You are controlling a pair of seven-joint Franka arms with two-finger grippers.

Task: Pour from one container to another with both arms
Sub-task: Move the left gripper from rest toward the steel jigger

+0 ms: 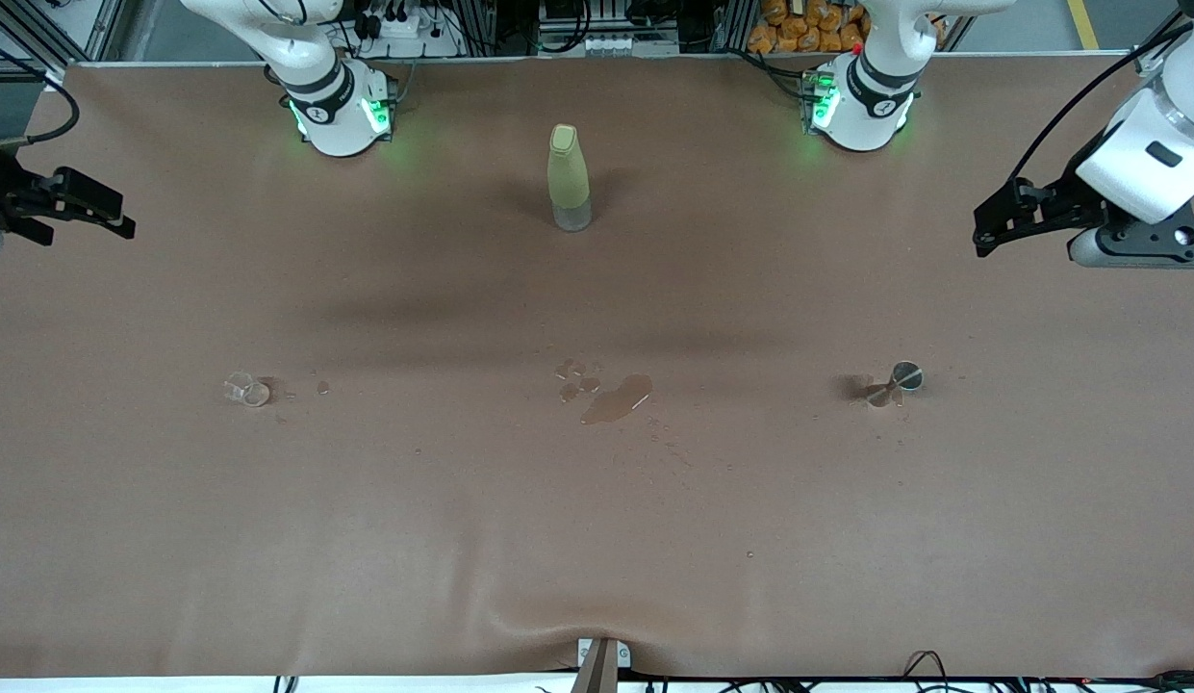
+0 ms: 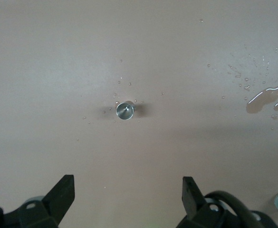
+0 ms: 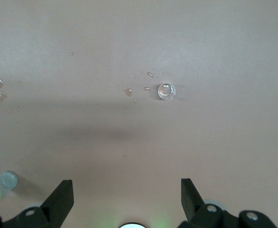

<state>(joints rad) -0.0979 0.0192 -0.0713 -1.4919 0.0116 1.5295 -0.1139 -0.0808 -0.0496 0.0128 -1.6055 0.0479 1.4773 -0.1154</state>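
Item, reach stage: clear cup [image 1: 247, 390] toward the right arm's end, metal cup [image 1: 901, 379] toward the left arm's, puddle [image 1: 616, 398] between; right gripper [image 1: 82, 207] and left gripper [image 1: 1015, 219] raised, spread, empty; we should descend centred and pinch gently.

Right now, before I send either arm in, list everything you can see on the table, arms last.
transparent cup: one, colourless, toward the right arm's end of the table, droplets beside it.
metal cup: one, shiny silver, toward the left arm's end of the table.
bottle: one, yellow-green, upright mid-table, farther from the front camera than both cups.
spill: one puddle with small drops around it, mid-table between the two cups.
table: one, brown surface.
right gripper: one, black, open, empty, up over the table's edge at the right arm's end.
left gripper: one, black, open, empty, raised over the left arm's end.
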